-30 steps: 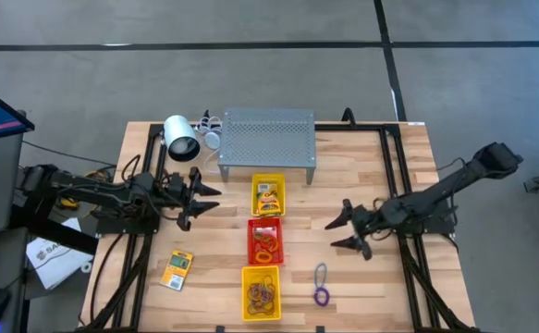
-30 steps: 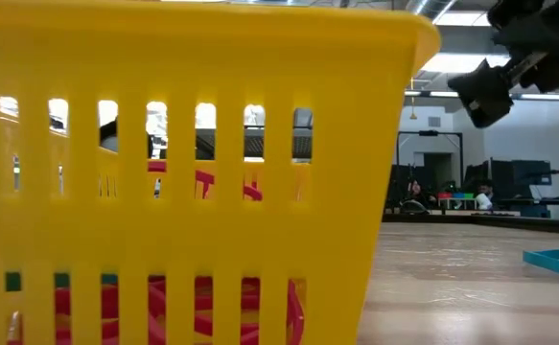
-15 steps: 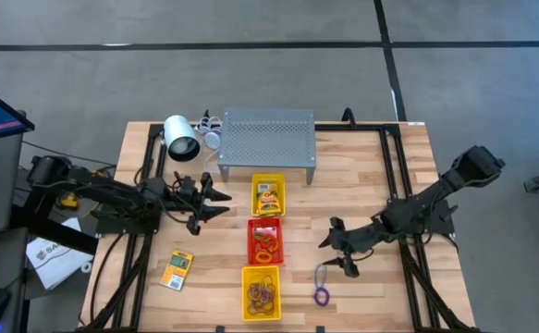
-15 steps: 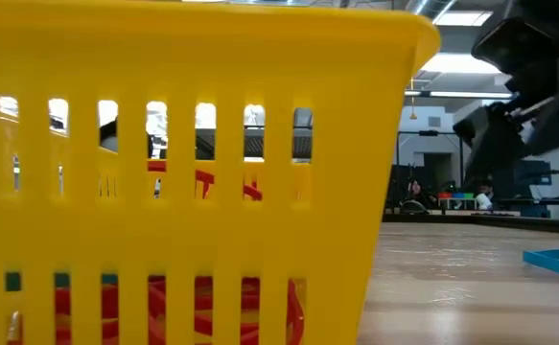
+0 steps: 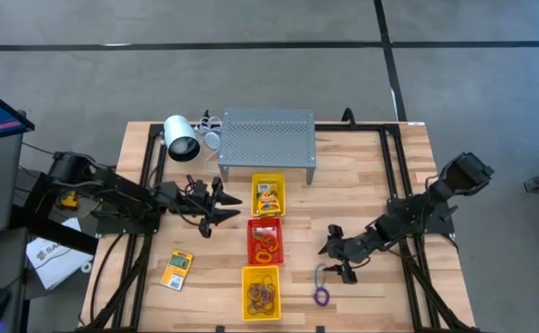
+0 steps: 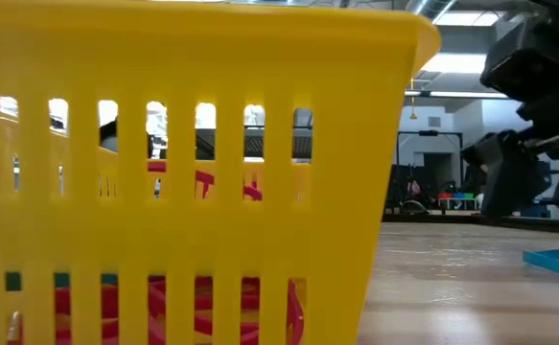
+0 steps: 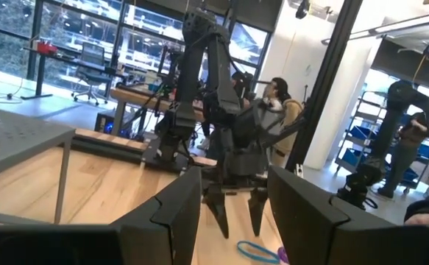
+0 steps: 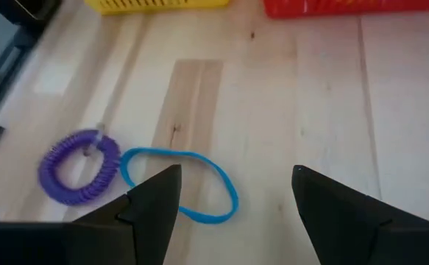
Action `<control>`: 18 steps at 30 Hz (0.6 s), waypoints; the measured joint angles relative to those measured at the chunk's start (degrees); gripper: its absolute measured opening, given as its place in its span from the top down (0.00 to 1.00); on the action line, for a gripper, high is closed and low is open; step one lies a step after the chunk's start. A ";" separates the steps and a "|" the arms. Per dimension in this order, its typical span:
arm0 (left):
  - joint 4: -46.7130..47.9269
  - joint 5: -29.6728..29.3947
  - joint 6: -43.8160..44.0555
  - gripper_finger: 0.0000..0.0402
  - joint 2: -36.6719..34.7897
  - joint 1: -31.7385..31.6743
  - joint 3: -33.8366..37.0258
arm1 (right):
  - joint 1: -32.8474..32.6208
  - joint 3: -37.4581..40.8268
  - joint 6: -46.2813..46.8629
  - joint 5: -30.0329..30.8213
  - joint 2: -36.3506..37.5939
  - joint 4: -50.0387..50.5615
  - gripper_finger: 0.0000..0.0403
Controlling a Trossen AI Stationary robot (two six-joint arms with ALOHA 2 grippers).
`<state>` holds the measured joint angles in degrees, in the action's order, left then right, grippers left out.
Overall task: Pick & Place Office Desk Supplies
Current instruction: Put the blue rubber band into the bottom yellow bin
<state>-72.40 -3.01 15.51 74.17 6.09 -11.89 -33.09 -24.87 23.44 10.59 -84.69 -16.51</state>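
Jaws spread over loose loops near the table's front edge

Table (image 5: 371, 176) of pale wood carries everything. A grey perforated metal stand (image 5: 267, 137) sits at its back edge, with a white cylindrical lamp-like object (image 5: 181, 139) beside it toward the back left corner. Three trays run in a line down the middle from the stand to the front edge: a yellow tray (image 5: 268, 195) holding a printed card packet, a red tray (image 5: 266, 240) with orange loops, and a second yellow tray (image 5: 261, 291) with mixed rubber bands, which fills most of the low view.

Left gripper (image 5: 225, 201) hangs just left of the back yellow tray, jaws spread and holding nothing. Right gripper (image 5: 336, 252) is low over the table to the right of the red tray, jaws spread and empty, right beside the loose loops.

A card packet (image 5: 177, 269) lies flat near the front left corner. A blue rubber-band loop (image 8: 181, 182) and a purple coiled ring (image 8: 79, 165) lie touching each other near the front edge, right of the front yellow tray.
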 joint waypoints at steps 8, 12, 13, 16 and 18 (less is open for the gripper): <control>-0.11 3.44 -0.41 0.62 0.39 1.16 -2.36 | -0.30 -3.02 -0.86 0.01 -6.84 0.20 0.37; 0.29 3.83 -0.47 0.62 0.39 2.24 -2.50 | -0.29 -4.57 -1.60 0.90 -9.52 -0.10 0.37; 0.32 3.85 -0.48 0.62 0.39 2.39 -2.50 | -0.29 -4.76 -1.60 0.92 -9.90 0.14 0.37; 0.31 3.80 -0.48 0.62 0.39 2.91 -2.50 | -0.29 -4.91 -1.60 0.90 -9.91 0.61 0.37; 0.29 3.80 -0.50 0.62 0.39 2.95 -2.52 | -0.27 -4.89 -1.60 0.74 -9.63 0.79 0.37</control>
<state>-72.12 0.80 15.00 74.56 9.04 -14.41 -33.36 -29.76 21.84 11.33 -94.32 -15.73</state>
